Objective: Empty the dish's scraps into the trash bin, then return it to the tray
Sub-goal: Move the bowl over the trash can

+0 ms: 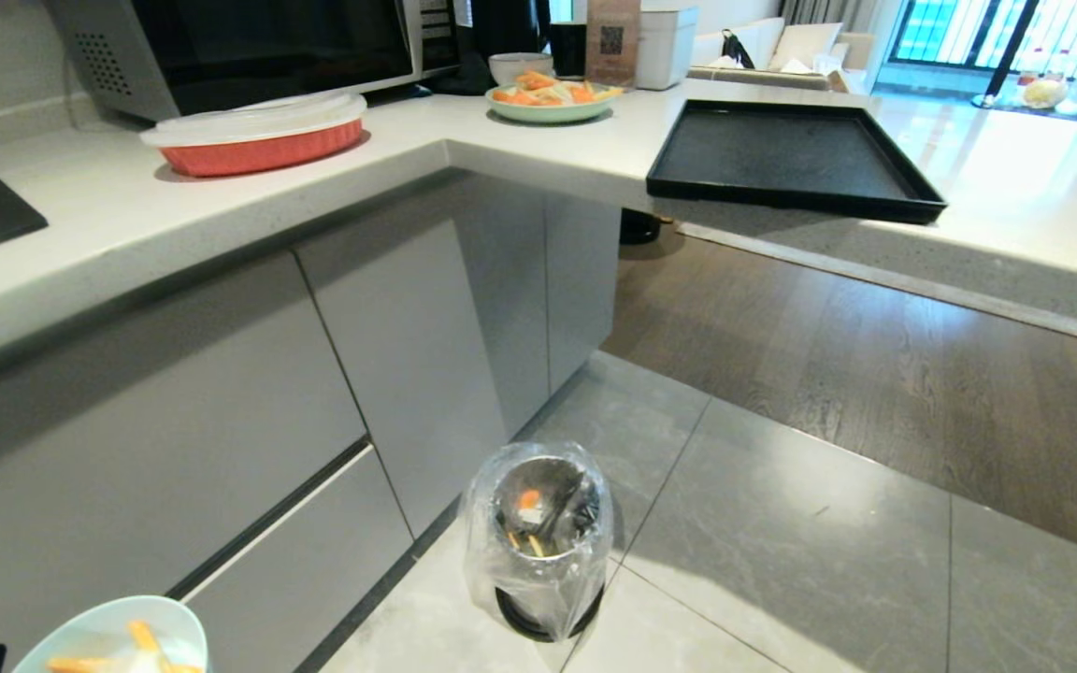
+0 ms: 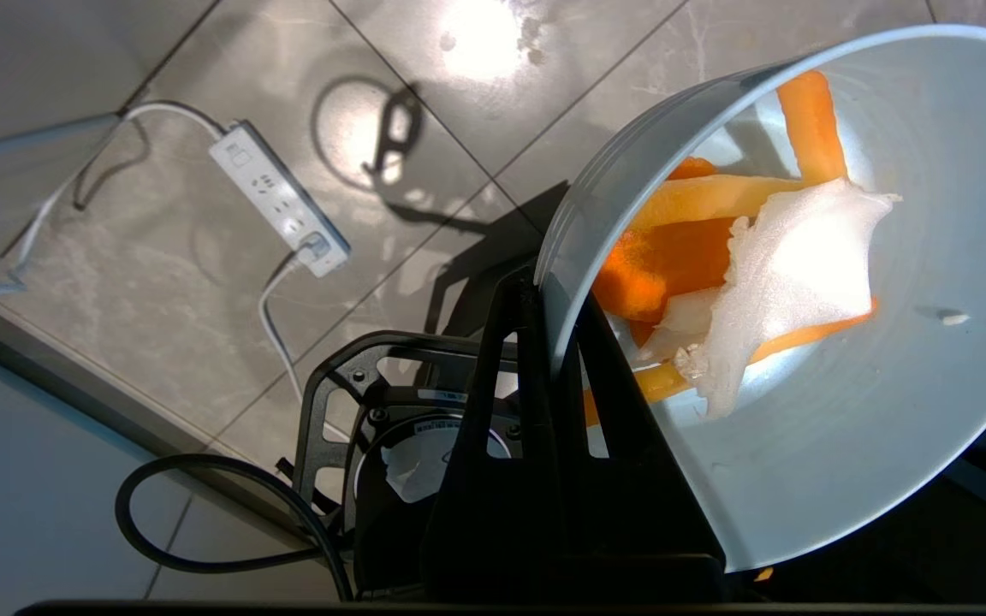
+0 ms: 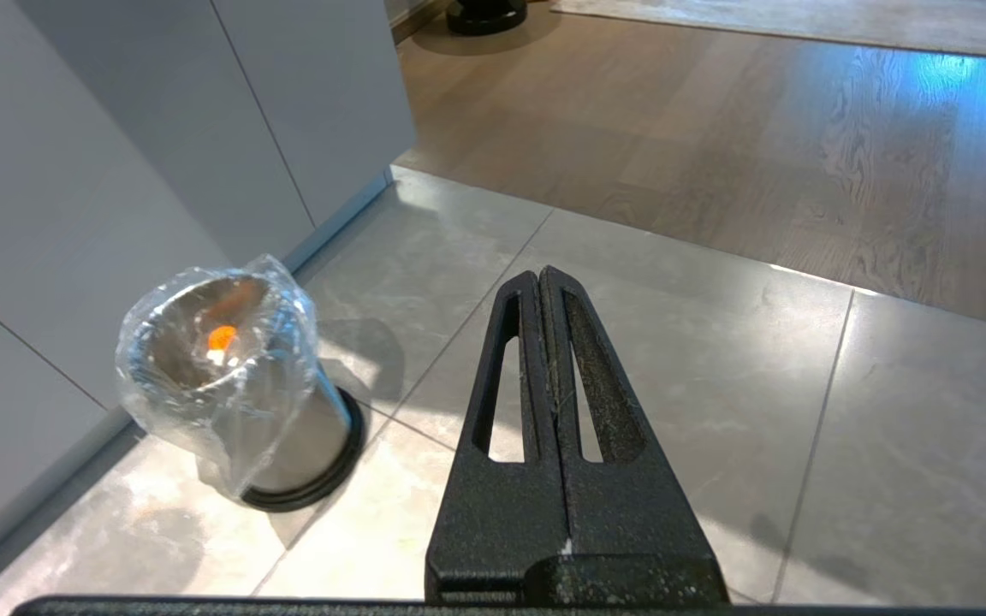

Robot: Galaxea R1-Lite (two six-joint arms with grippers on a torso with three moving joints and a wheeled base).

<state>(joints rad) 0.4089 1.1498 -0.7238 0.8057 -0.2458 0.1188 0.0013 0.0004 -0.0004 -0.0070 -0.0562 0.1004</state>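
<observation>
Grey floor tiles run along the cabinet fronts, and the trash bin (image 1: 538, 533) in its crinkly bag stands down there with a few bits already inside, while the black tray (image 1: 786, 159) waits up on the white counter. Left gripper (image 2: 557, 342) is clamped tight on the dish's rim (image 2: 844, 342), low beside the cabinets and off to the bin's side, scraps (image 2: 750, 274) still in it. Right gripper (image 3: 542, 282) just hangs over the tiles near the bin, fingers pressed together on nothing.

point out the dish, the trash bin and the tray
dish (image 2: 887, 445), left wrist view, bare inner wall.
trash bin (image 1: 538, 509), head view, bagged metal rim.
tray (image 1: 782, 154), head view, bare black floor.
</observation>
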